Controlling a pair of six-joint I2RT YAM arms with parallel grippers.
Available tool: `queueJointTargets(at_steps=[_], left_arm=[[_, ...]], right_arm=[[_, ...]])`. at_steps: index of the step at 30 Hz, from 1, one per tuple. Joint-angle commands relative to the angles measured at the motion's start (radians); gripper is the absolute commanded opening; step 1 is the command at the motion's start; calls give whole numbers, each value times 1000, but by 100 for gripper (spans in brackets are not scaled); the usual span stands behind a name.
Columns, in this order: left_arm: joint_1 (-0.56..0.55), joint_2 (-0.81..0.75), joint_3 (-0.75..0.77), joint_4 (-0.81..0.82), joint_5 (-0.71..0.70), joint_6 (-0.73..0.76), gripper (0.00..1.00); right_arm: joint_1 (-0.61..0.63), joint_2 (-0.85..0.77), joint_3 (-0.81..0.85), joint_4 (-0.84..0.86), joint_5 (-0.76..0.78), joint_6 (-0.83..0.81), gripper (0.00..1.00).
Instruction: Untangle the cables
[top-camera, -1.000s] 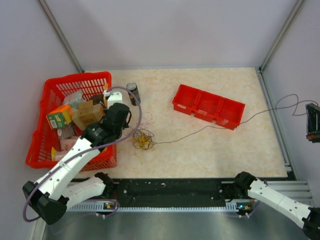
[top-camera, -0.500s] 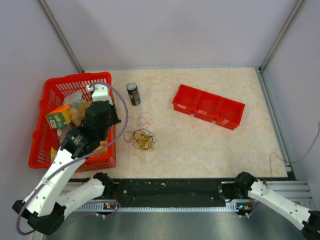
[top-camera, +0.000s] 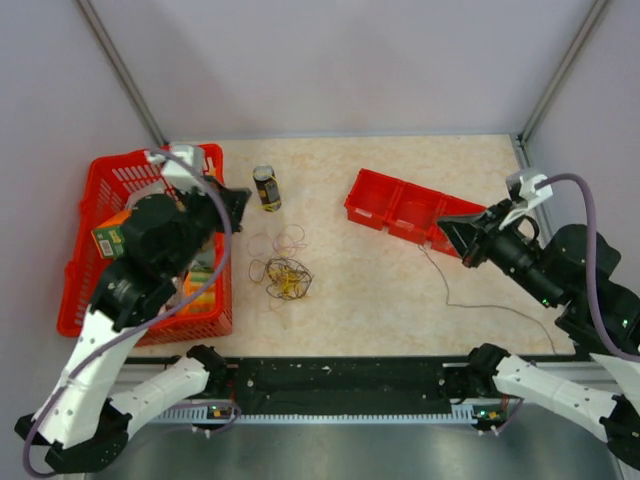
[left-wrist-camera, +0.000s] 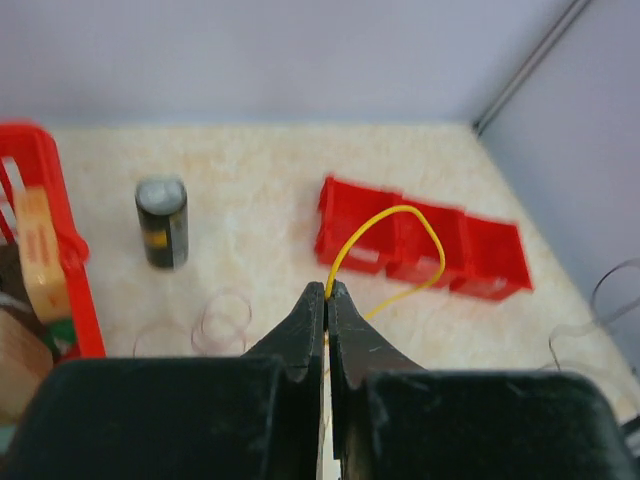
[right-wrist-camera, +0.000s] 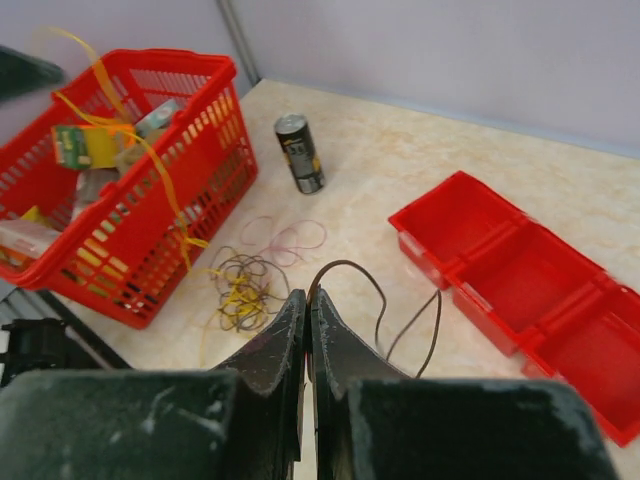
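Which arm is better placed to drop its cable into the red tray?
Right, probably. The right gripper hovers by the red tray, shut on a dark cable; the left gripper, by the basket, holds a yellow cable.

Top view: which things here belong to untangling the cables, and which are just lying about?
Part of the job:
- tangled cables
- pale loops
- yellow cable, pinched in the left gripper
- dark cable, pinched in the right gripper

Just lying about:
- red basket
- can
- red three-compartment bin
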Motion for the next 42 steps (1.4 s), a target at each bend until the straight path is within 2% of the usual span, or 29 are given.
queueJointTargets(at_steps=[1,4,7,10,12,13,14,16,17,18,22,24,25,27,30,32,37,42], left_arm=[[1,39,-218,3,52,-56,0],[-1,54,-338,17,20,-63,0],[1,77,-408,19,7,-62,0],[1,85,-433,17,27,-40,0],[-1,82,-438,22,46,-20,1],[-2,80,-438,23,56,-11,15],[1,79,-436,22,62,-7,37],[-1,73,-428,27,90,-4,75],[-1,63,-424,31,114,-5,91],[-1,51,-416,40,154,-8,98],[-1,-16,-398,111,369,-19,98],[-9,-42,-411,190,501,-26,84],[-24,-49,-431,254,568,-43,80],[-89,-55,-482,429,648,-82,80],[-319,-36,-534,630,522,-33,98],[-406,8,-548,726,483,18,99],[-444,202,-476,801,524,12,99],[-499,325,-428,916,566,-16,97]], right_arm=[[13,39,115,99,-130,49,0],[11,34,73,65,-80,66,0],[13,-13,-138,64,-41,162,0],[11,-51,-333,38,12,325,0],[11,-65,-423,51,-13,414,0],[10,-55,-453,93,-66,430,0],[11,-39,-464,140,-138,425,0],[11,5,-441,223,-217,422,0],[11,29,-413,245,-258,407,0],[10,48,-372,248,-261,390,0],[11,85,-242,248,-269,355,0],[11,96,-197,249,-298,361,0],[11,97,-188,254,-312,379,0],[11,93,-181,274,-341,411,0],[11,80,-183,312,-390,451,0],[11,68,-181,321,-404,463,0],[11,47,-180,326,-433,483,0],[11,25,-204,337,-438,499,0]])
